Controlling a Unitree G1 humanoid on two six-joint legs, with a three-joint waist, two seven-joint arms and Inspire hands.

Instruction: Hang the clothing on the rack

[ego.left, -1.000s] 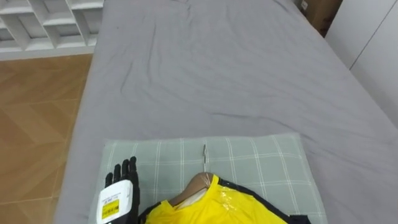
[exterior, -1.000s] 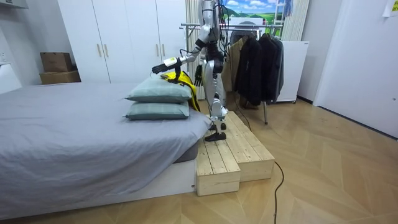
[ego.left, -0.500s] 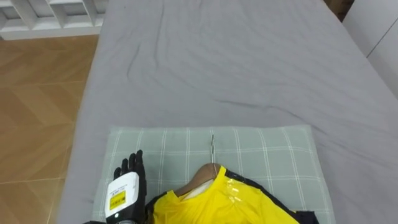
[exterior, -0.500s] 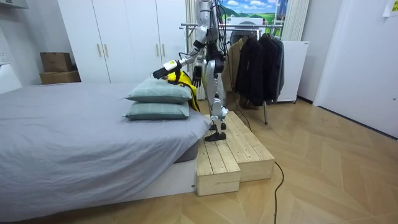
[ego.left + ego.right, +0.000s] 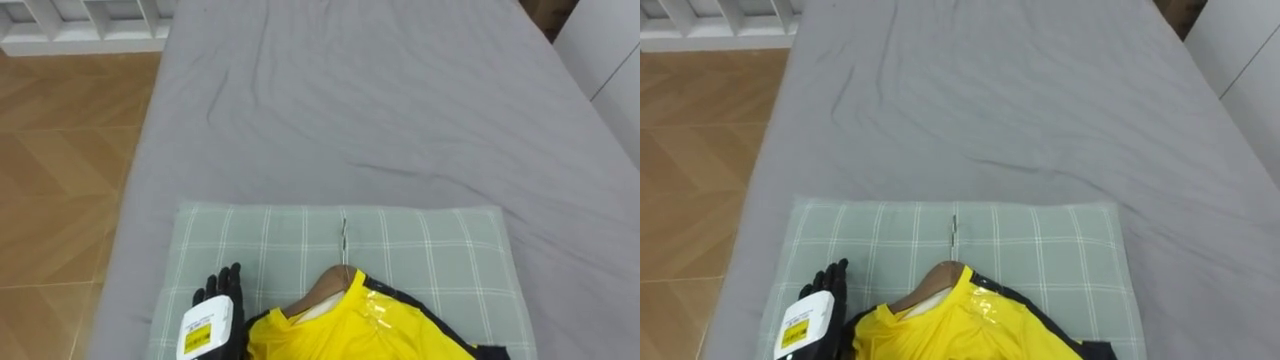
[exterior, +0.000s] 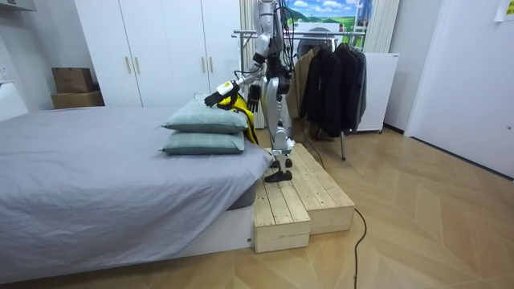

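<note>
We see a bed (image 5: 380, 110) under a lightly creased grey sheet (image 5: 300, 60), which stretches away beyond the checked green pillow (image 5: 440, 250). In the room view that pillow sits squarely on a second pillow (image 6: 202, 143), and only the lower one rests on the sheet. On the checked pillow's near half lies a yellow shirt (image 5: 370, 325) on a wooden hanger (image 5: 318, 291). The hanger's metal hook (image 5: 344, 238) lies flat along the pillow's middle. Wooden floor (image 5: 60, 150) shows to the pillow's left.

Lower centre: shirt (image 5: 375, 325) on hanger (image 5: 322, 290), atop pillow (image 5: 440, 250) on bed (image 5: 380, 110). Lower left, beside shirt: left hand (image 5: 214, 322). Left edge: floor (image 5: 60, 180).
</note>
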